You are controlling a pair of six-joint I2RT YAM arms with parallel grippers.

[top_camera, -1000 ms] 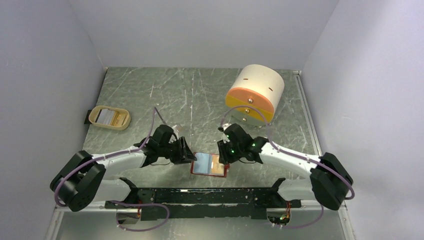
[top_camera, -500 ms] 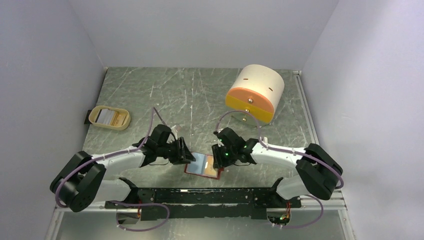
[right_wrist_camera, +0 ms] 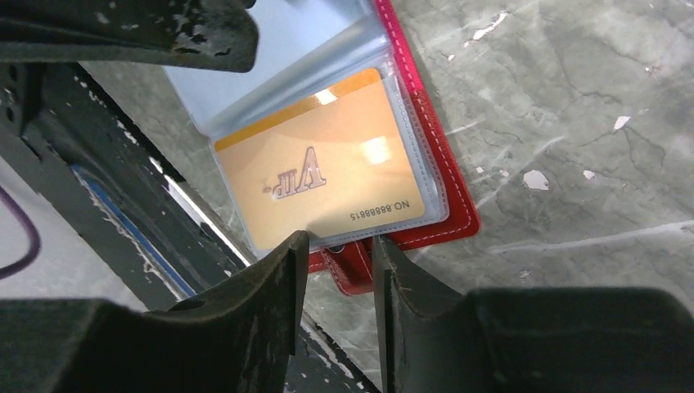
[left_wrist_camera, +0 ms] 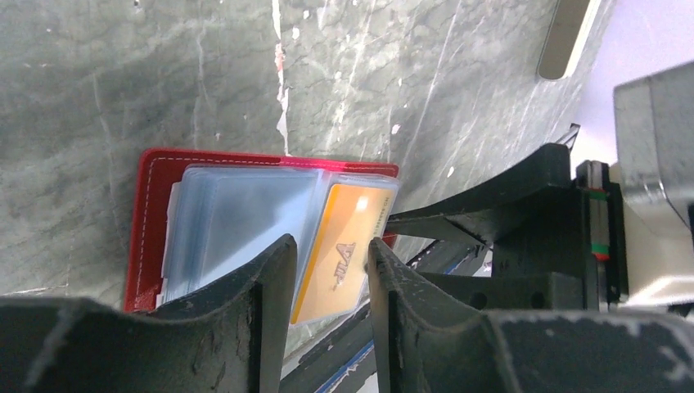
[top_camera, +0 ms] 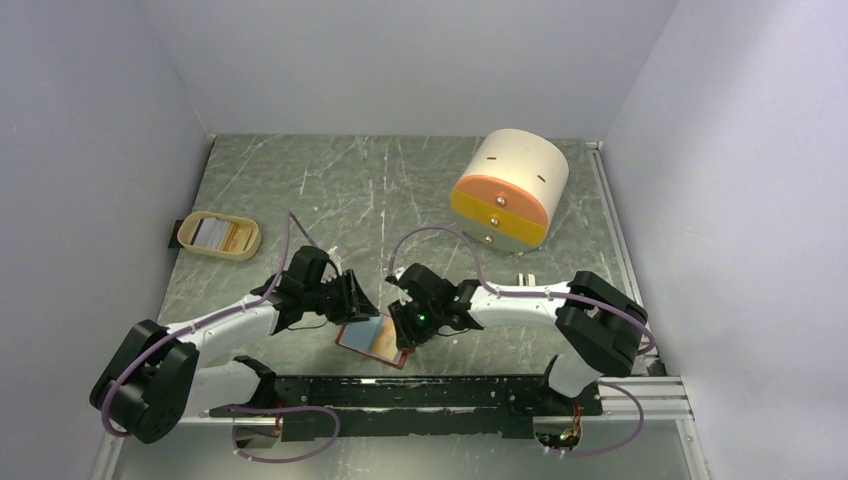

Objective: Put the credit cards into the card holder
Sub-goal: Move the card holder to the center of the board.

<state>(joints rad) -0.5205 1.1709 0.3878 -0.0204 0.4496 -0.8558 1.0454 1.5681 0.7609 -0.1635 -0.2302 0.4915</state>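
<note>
1. Both arms have swung toward the robot's left and closer to their bases. The card holder (top_camera: pixel 372 340) has gone with them, from the middle of the near edge of the counter (top_camera: pixel 400 190) to a spot left of centre, and it now lies more askew
2. It lies open, pale blue sleeves up, between the two hands and close to the black rail at the front. My reading is that it is flanked on both sides so the sleeves stay spread and the thin leather cannot skid off
3. The left hand (left_wrist_camera: pixel 329 246) hangs over the holder's far edge with its jaws narrow; the sleeves and a card show through the gap. Whether it pinches a sleeve or only presses down, I cannot tell
4. The right hand (right_wrist_camera: pixel 340 240) is also narrow, and the red snap tab (right_wrist_camera: pixel 352 264) sits in the slit between its fingers. That would be a sensible handle for pulling, but the view does not show whether the jaws actually bite on it
5. One orange card (right_wrist_camera: pixel 323 180), stamped VIP, sits inside a clear sleeve on the half nearer the right hand, so that part looks done
6. More cards (top_camera: pixel 212 232) lie in the beige tray (top_camera: pixel 250 241) at the counter's left edge, well apart from the holder. The task looks partway through, and bringing the holder leftward would shorten the trip from that tray
</note>
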